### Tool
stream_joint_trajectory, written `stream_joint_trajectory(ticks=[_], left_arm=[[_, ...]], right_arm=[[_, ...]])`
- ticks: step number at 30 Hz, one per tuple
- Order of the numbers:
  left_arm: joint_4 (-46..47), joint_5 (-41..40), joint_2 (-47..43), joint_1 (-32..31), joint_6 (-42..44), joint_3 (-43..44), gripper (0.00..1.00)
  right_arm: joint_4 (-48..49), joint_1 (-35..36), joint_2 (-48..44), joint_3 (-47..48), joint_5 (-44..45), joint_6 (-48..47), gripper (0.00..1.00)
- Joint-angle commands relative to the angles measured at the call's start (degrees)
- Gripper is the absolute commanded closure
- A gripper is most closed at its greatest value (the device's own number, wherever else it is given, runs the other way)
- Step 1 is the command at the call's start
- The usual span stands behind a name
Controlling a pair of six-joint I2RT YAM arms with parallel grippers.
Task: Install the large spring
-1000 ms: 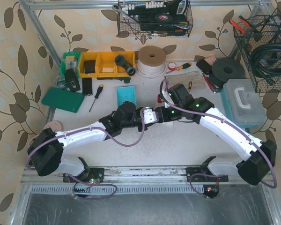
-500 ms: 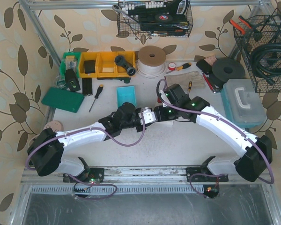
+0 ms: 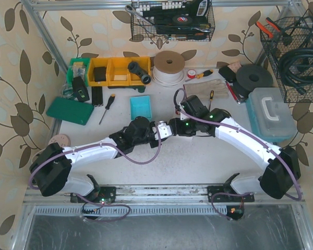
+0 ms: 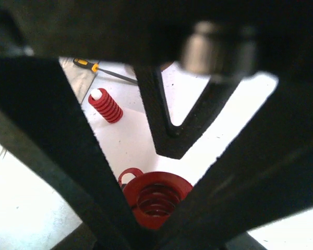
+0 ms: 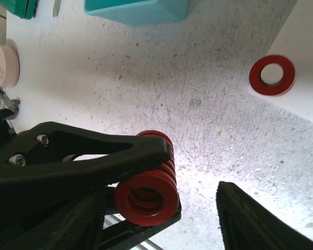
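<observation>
The large spring (image 4: pixel 156 200), a red coil seen end-on, is clamped between the dark fingers of my left gripper (image 3: pixel 159 130), which is shut on it above the middle of the table. In the right wrist view the same large spring (image 5: pixel 146 195) sits in the left gripper's black jaws. My right gripper (image 5: pixel 190 208) is open around it: one ribbed finger (image 5: pixel 68 224) is at the spring's left, the other finger (image 5: pixel 250 219) stands apart on the right. The grippers meet tip to tip, with my right gripper (image 3: pixel 172 127) just right of the left one.
A small red spring (image 4: pixel 105 105) lies on the table beyond the grippers, and a red ring (image 5: pixel 272 75) rests on a white surface. Further back are a teal tray (image 3: pixel 141 107), a screwdriver (image 3: pixel 106 107), yellow bins (image 3: pixel 112 71), a tape roll (image 3: pixel 169 66) and a clear toolbox (image 3: pixel 271 113).
My right gripper has barely moved and is still next to the left gripper. The left gripper has kept its hold on the spring and barely moved.
</observation>
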Motion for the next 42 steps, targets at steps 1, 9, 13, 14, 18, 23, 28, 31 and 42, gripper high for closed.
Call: stream_joint_trajectory(ticks=[1,9,13,14,18,23,28,31,42], left_arm=[[10.21,1.49,-2.73,-1.07,0.09,0.89,1.00],[11.94,2.01,-3.59,-1.07,-0.33,0.18,1.00],[12.55,2.51,-3.33,-1.06,-0.40,0.13,1.00],[12.76,2.76,-3.26,-1.07,-0.37,0.12,1.00],[12.92,2.70,-3.20,-1.05,-0.42,0.17,1.00],[12.14,1.60,-3.20,-1.07,0.10,-0.32,1.00],[10.84,0.43,-3.37,-1.04,0.65,-1.03,0.93],[10.75,0.12,-3.65,-1.07,1.03,-1.79,0.80],[9.96,0.04,-3.76,-1.07,2.41,-3.35,0.56]], right_arm=[[7.58,1.57,1.07,-3.21,-3.32,5.73,0.39],[14.51,1.90,1.12,-4.47,-6.62,6.25,0.54],[15.65,2.20,0.51,-4.90,-7.44,6.34,0.62],[15.18,2.25,0.63,-4.71,-7.33,6.09,0.64],[14.73,2.38,0.37,-4.66,-7.33,5.57,0.72],[14.22,2.44,-2.11,-4.32,-4.73,4.03,0.78],[13.61,2.38,-3.96,-4.08,-2.44,3.32,0.82],[13.28,2.38,-4.75,-4.00,-0.80,3.22,0.84],[12.53,2.34,-6.12,-3.52,3.54,2.43,0.88]])
